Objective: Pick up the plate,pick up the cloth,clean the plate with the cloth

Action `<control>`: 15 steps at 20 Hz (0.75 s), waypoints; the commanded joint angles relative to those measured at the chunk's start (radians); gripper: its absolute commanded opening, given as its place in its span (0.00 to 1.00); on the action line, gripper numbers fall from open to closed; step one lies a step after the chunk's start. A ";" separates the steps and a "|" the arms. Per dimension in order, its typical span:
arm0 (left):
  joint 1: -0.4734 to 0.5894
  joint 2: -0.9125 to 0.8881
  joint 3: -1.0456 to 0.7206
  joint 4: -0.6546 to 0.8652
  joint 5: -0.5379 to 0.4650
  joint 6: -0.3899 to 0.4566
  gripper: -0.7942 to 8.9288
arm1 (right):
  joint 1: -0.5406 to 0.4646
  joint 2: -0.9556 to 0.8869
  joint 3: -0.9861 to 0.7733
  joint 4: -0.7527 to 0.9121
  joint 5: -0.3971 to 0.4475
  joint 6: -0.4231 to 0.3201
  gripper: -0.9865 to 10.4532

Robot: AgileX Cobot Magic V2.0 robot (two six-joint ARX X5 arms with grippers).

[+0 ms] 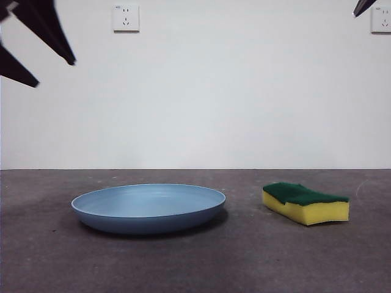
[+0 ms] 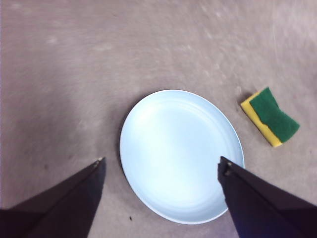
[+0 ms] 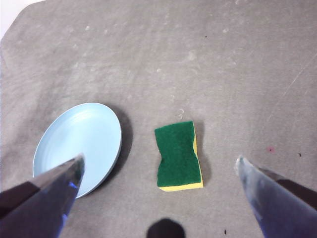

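Note:
The light-blue plate (image 1: 148, 206) lies flat on the grey table, left of centre in the front view. The cloth, a yellow sponge with a green scouring top (image 1: 305, 202), lies flat to its right, apart from it. My left gripper (image 2: 161, 166) is open and empty, high above the plate (image 2: 181, 153); in the front view its black jaws show at the top left (image 1: 52, 64). My right gripper (image 3: 158, 166) is open and empty, high above the sponge (image 3: 177, 154), with the plate (image 3: 79, 146) off to one side. The sponge also shows in the left wrist view (image 2: 271, 116).
A white wall with two power sockets (image 1: 126, 18) stands behind the table. The table (image 1: 195, 262) is a grey, faintly scuffed surface. A black tip of the right arm (image 1: 364, 6) shows at the top right corner.

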 commanded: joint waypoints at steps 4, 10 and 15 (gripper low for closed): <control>-0.054 0.286 0.158 -0.090 -0.118 0.095 0.47 | 0.003 0.000 0.002 -0.013 -0.001 0.007 0.61; -0.091 0.497 0.160 -0.028 -0.130 0.094 0.47 | 0.003 0.000 0.002 -0.023 0.000 0.007 0.61; -0.110 0.608 0.160 0.020 -0.169 0.094 0.47 | 0.003 0.000 0.002 -0.024 0.000 0.007 0.61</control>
